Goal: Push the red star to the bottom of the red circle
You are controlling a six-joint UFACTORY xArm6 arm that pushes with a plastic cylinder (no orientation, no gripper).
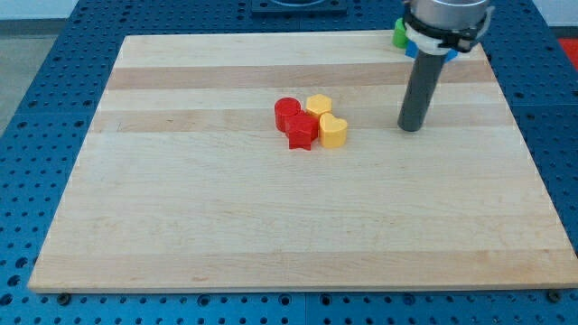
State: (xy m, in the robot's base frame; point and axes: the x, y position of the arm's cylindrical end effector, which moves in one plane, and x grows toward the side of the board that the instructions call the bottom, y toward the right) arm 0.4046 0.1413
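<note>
resting on the pale wooden table point(181, 226), four blocks huddled touching: red circle point(287, 112), red star point(302, 132) just below-right of it, yellow heart point(333, 132), yellow block point(318, 106). my tip point(412, 128) stood well right of them, nothing between. a green block point(397, 34) peeked behind the rod. no fingers; no writing showed.

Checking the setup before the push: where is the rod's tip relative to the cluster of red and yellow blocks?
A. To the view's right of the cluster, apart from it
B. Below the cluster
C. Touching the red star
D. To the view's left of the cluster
A: my tip rests on the board to the view's right of the yellow heart-like block, with bare wood between them.
</note>
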